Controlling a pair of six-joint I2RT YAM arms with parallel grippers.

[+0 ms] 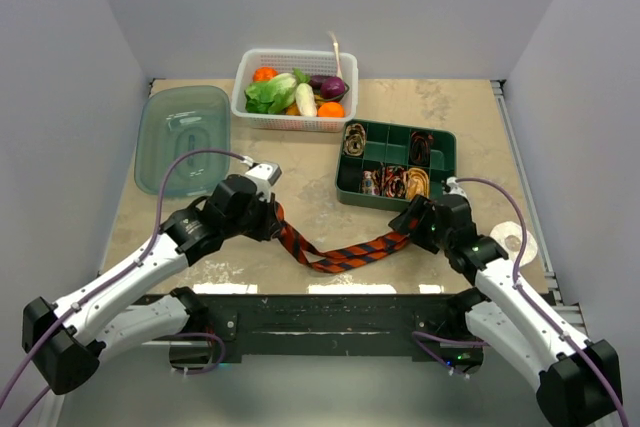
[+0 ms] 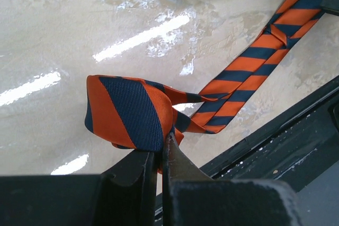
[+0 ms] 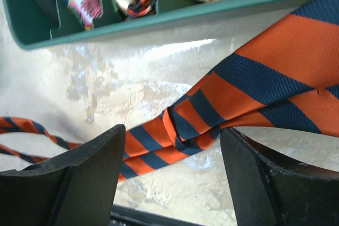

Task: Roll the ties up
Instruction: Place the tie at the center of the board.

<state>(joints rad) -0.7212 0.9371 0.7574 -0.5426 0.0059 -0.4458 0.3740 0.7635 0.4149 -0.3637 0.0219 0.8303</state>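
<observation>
Pinching hard: the left pincer [image 2: 161, 152] is closed tight on the tie [image 2: 132, 112], its two dark fingers [image 2: 139, 173] pressed together on the lower edge of the broad end. That end is folded back on itself into a flat flap just above the fingers. It has wide diagonal bands, orange against dark navy, in a smooth weave with a slight sheen. From the fold the cloth narrows and runs off across the table [image 2: 63, 30], doubled for a stretch so that two striped strips lie together.

Right pincer [image 3: 170, 133] stands wide apart, gripping nothing — one finger each side of the tie, the strip lying on the table between them. Just there the cloth twists, and a narrow striped part crosses over.

Overhead, the tie sags in a shallow V between the two pincers, low point toward the near table edge. Just beyond the right pincer sits a green compartment tray [image 1: 375, 203] holding rolled ties [image 1: 354, 138] — brown and tan coils, some patterned. White tape roll [image 1: 513, 240] beside the right arm. Farther back are a white basket [image 1: 290, 123] of vegetables and a translucent green lid [image 1: 185, 137].
</observation>
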